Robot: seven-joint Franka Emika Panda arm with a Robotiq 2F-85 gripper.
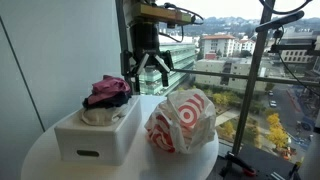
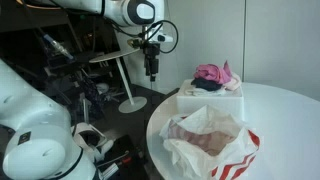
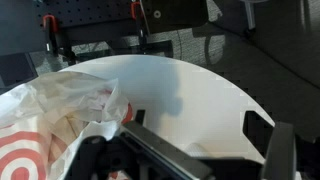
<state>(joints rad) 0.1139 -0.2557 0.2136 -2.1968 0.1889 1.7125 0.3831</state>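
My gripper [image 1: 148, 80] hangs open and empty above the far part of the round white table [image 1: 40, 150], holding nothing. In front of it stands a white box [image 1: 100, 132] with pink and dark clothes [image 1: 108, 93] piled on top. A red-and-white plastic bag [image 1: 182, 120] lies beside the box. In an exterior view the gripper [image 2: 152, 74] is left of the box [image 2: 210, 103], the clothes [image 2: 213, 75] and the bag [image 2: 212, 142]. The wrist view shows bare table [image 3: 190, 85] between the open fingers [image 3: 195, 125], with the bag [image 3: 50, 115] at the left.
A large window with railing [image 1: 240, 70] is behind the table. A camera stand [image 1: 266, 40] rises at the right. A small round side table on a pedestal [image 2: 127, 75] and dark clutter stand beyond the table edge. The robot's white arm [image 2: 30, 120] fills the left.
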